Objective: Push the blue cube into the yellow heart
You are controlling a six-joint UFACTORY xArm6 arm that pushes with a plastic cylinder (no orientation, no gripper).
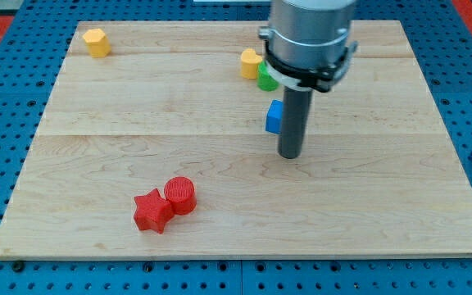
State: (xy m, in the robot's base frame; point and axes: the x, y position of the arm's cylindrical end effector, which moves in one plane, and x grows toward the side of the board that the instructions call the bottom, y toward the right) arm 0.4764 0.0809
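Note:
The blue cube [274,117] sits on the wooden board [138,115], right of the middle; its right side is hidden behind my rod. The yellow heart [251,62] lies above it near the view's top, a little to the left. My tip [291,155] rests on the board just below and to the right of the blue cube, close to it; I cannot tell whether they touch. The arm's grey body covers the area above and to the right of the cube.
A green block [266,78] sits beside the yellow heart on its right, partly hidden by the arm. A yellow hexagon [97,42] lies at the top left. A red star [152,211] and a red cylinder [180,195] touch at the bottom left.

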